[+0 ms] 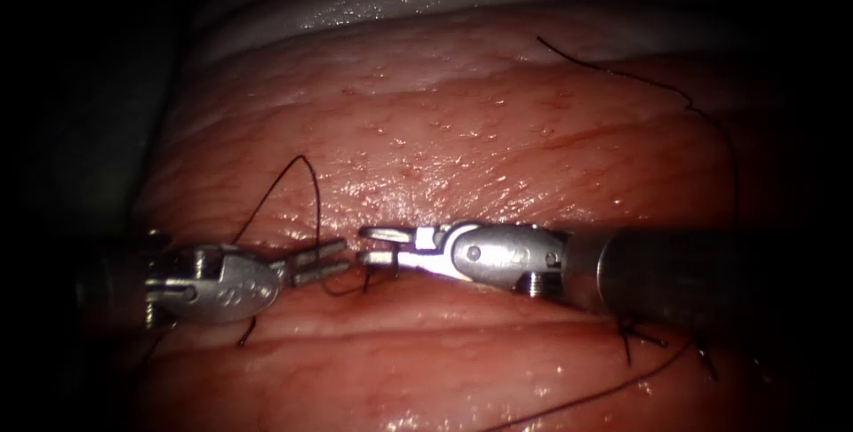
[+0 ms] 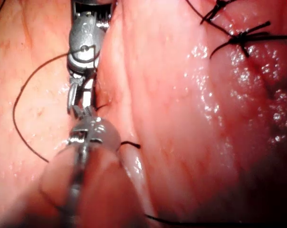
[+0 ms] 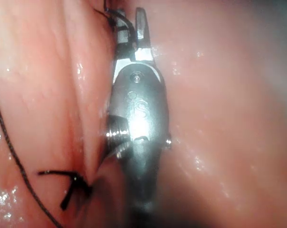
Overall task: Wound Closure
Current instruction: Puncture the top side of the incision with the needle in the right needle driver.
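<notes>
**Both tools meet at the cut, thread between them**

The thin dark thread (image 1: 302, 185) rises in a loop over the far side of the cut (image 1: 355, 290), a horizontal fold in the wet pink tissue (image 1: 462, 148), and comes down between the two tools. I cannot make out the curved needle. The left arm's silver needle driver (image 1: 318, 262) has its two jaws a little apart around the thread, just left of the stitch point. The right arm's silver needle driver (image 1: 378, 245) faces it, jaws parted; whether they hold thread I cannot tell. Further right, finished knots with short cut ends (image 1: 635, 334) sit on the near side of the cut.
</notes>
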Robot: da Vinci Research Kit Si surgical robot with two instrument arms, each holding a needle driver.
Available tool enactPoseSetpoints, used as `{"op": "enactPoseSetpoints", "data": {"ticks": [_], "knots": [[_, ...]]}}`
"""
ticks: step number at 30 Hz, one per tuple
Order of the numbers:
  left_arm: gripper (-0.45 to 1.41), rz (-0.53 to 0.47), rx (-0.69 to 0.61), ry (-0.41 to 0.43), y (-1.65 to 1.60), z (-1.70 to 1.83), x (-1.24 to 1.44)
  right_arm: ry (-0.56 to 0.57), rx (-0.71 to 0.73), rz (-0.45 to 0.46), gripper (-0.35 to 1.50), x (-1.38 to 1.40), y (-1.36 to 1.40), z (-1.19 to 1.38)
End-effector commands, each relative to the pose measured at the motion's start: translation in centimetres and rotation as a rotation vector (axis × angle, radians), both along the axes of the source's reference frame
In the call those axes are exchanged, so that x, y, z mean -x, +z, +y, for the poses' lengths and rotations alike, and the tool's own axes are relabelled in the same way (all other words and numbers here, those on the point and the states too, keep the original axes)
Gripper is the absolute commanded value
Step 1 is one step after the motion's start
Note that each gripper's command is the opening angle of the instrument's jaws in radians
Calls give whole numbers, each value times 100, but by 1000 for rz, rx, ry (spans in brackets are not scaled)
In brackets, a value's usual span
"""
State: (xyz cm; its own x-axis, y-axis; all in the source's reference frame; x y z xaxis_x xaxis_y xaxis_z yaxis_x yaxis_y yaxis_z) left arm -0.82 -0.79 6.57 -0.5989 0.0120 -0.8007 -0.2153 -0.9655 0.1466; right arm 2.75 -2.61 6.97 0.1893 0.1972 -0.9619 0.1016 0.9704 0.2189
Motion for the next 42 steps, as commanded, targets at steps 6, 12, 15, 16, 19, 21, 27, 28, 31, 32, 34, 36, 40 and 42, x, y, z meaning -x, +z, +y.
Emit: {"op": "enactPoseSetpoints", "data": {"ticks": [6,12,15,16,19,21,27,28,31,32,34,36,40,42], "knots": [[-20,-1,0,0,6,-1,6,34,63,33,-35,-3,-5,18],[-20,0,0,-1,6,-1,7,17,68,16,-35,-6,-2,14],[-20,0,0,0,6,-1,7,3,74,7,-35,-6,2,8],[-20,0,0,0,6,-1,7,-2,84,7,-35,-6,5,5],[-20,0,0,0,5,-1,6,-26,36,-30,-35,-5,17,-11],[-20,0,0,0,5,-1,5,-49,27,-54,-35,-3,27,-22],[-22,-1,-1,1,4,-1,4,-70,-30,-86,-35,4,38,-42],[-22,-1,-1,1,4,-1,3,-73,-34,-88,-35,5,39,-43],[-22,-1,-1,1,4,-1,4,-75,-49,-106,-35,7,39,-44],[-22,0,-1,1,4,-1,4,-70,-51,-103,-35,7,38,-42],[-22,0,-1,1,3,-1,4,-42,-60,-84,-35,6,34,-33],[-22,2,0,-1,2,-2,5,32,-76,-42,-35,1,21,-13],[-22,13,3,-11,-1,-7,11,104,-56,1,-35,-7,-2,19],[-22,8,5,-11,-3,-11,19,151,-35,26,-35,-13,-18,47]]}}
